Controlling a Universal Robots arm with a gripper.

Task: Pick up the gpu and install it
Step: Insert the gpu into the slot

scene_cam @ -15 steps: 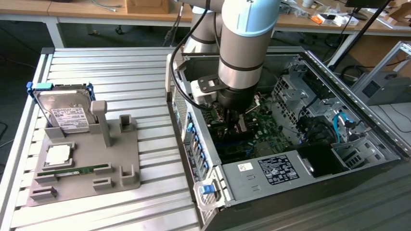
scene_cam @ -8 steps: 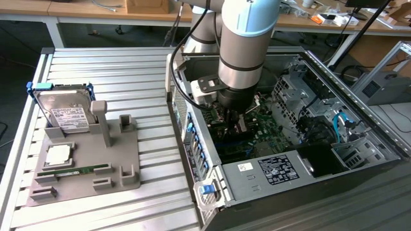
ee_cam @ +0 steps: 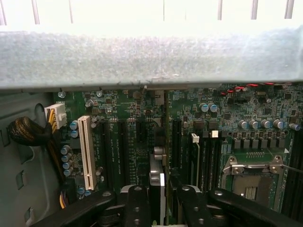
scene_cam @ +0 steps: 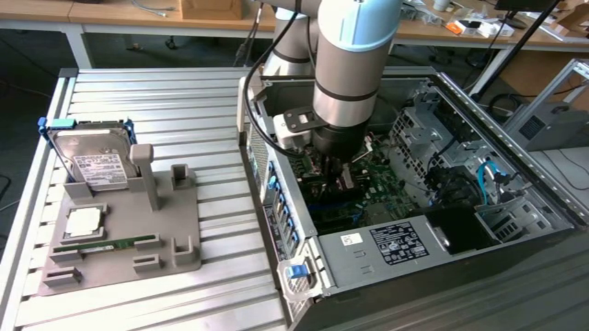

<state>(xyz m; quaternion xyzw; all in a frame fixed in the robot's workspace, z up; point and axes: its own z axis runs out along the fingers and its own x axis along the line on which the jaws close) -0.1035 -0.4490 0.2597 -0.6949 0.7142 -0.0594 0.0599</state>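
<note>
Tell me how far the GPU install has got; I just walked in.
Done: the gpu is off the parts stand, where the hard drive and RAM stick remain. In hand: the claw grips the card on edge inside the open computer case, above the motherboard slots. Left: it isn't seated yet.

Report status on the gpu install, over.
Tool shut on the gpu, edge-on above the motherboard inside the open case. Card not seated yet. White slot sits off to one side; nothing seen blocking.

Claw [ee_cam: 158, 201] gripping gpu [ee_cam: 157, 182] edge-on — above green motherboard [ee_cam: 132, 137]
</note>
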